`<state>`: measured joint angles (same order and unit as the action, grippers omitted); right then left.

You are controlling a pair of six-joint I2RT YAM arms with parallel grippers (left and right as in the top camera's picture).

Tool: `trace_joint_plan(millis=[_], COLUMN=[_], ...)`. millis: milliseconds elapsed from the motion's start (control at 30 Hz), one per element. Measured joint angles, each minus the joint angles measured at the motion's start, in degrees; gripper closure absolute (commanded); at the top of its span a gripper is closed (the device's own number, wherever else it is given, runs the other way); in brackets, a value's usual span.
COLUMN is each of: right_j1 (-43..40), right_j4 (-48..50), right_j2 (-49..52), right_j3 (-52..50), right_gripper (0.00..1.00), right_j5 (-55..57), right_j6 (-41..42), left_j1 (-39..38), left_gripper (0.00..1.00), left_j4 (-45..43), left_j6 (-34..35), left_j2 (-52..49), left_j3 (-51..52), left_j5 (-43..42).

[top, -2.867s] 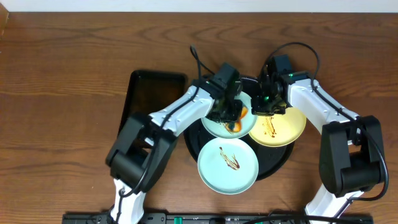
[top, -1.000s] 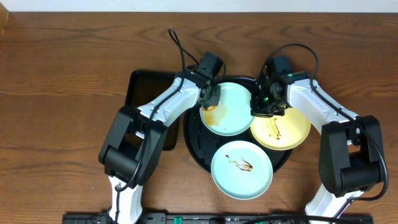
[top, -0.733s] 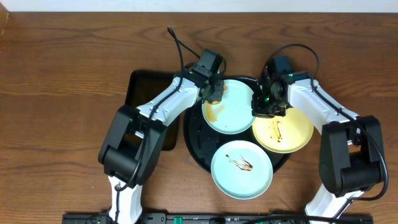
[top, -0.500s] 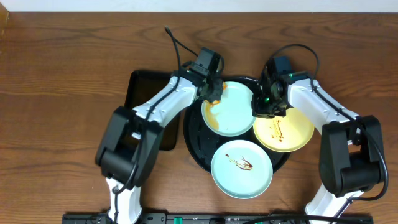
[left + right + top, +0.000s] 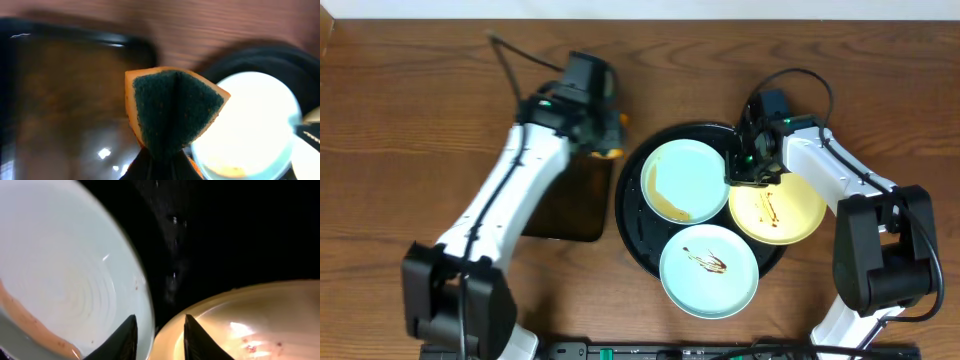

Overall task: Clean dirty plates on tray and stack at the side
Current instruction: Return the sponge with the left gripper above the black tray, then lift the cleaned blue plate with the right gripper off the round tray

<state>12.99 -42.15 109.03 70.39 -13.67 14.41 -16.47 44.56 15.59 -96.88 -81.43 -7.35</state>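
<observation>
Three plates lie on the round black tray. The upper mint plate has a brown smear along its lower left edge. The lower mint plate and the yellow plate carry sauce streaks. My left gripper is shut on an orange sponge with a dark green face, held above the right end of the rectangular tray. My right gripper is open, low over the tray. Its one finger is over the upper mint plate's rim and the other over the yellow plate.
The rectangular black tray lies on the wooden table just left of the round tray. Bare wood runs along the far side and the left of the table. A cable loops above the right arm.
My left arm has swung left off the upper mint plate, carrying the sponge to over the rectangular tray. My right gripper's jaws have parted. The upper mint plate is in about the same place.
</observation>
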Motion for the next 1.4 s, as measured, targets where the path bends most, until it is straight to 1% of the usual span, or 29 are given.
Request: trace_joint_plan(millis=[167,267,333,467,633,667,767,867,1067,1233,1300,1400], right_j1=[0.0,0.0,0.0,0.1,0.5,0.8,1.7,2.5,3.6,4.9,5.2,5.3], right_j4=[6.5,9.1,8.9,7.4,6.9,7.2,9.6,11.1,11.5,11.8,11.8,12.1], right_j2=[0.0,0.0,0.0,0.0,-0.4,-0.7,-2.0,-2.4,-2.1,1.6,3.7,4.8], right_j3=[0.0,0.0,0.0,0.0,0.0,0.0,0.1,0.6,0.7,0.8,0.8,1.6], right_gripper=[0.68,0.72,0.73,0.72,0.66,0.64,0.64,0.61,0.61,0.62,0.67,0.84], right_j5=[0.4,0.4,0.1,-1.9,-2.2,-1.7,-0.1,0.8,2.0,2.5,2.5,1.9], right_j6=[-0.5,-1.0,-1.2,-2.1,-4.5,-4.9,-6.9,-8.9,-11.0,-11.7,-11.8,-12.5], left_j1=[7.3,10.1,11.2,11.6,11.6,11.6,11.6,11.6,11.6,11.6,11.6,11.6], left_gripper=[0.92,0.92,0.92,0.93,0.92,0.92,0.92,0.92,0.92,0.92,0.92,0.92], left_j4=[3.3,4.7,5.6,5.8,5.8,5.8,5.8,5.8,5.8,5.8,5.8,5.8], left_j6=[0.0,0.0,0.0,0.0,0.0,0.0,0.0,0.0,0.0,0.0,0.0,0.0], left_j2=[2.0,2.1,2.1,2.1,2.1,2.1,2.1,2.1,2.1,2.1,2.1,2.1], left_j3=[0.0,0.0,0.0,0.0,0.0,0.0,0.0,0.0,0.0,0.0,0.0,0.0], left_j5=[1.4,1.8,1.8,1.8,1.7,1.8,1.8,1.7,1.8,1.7,1.8,1.8])
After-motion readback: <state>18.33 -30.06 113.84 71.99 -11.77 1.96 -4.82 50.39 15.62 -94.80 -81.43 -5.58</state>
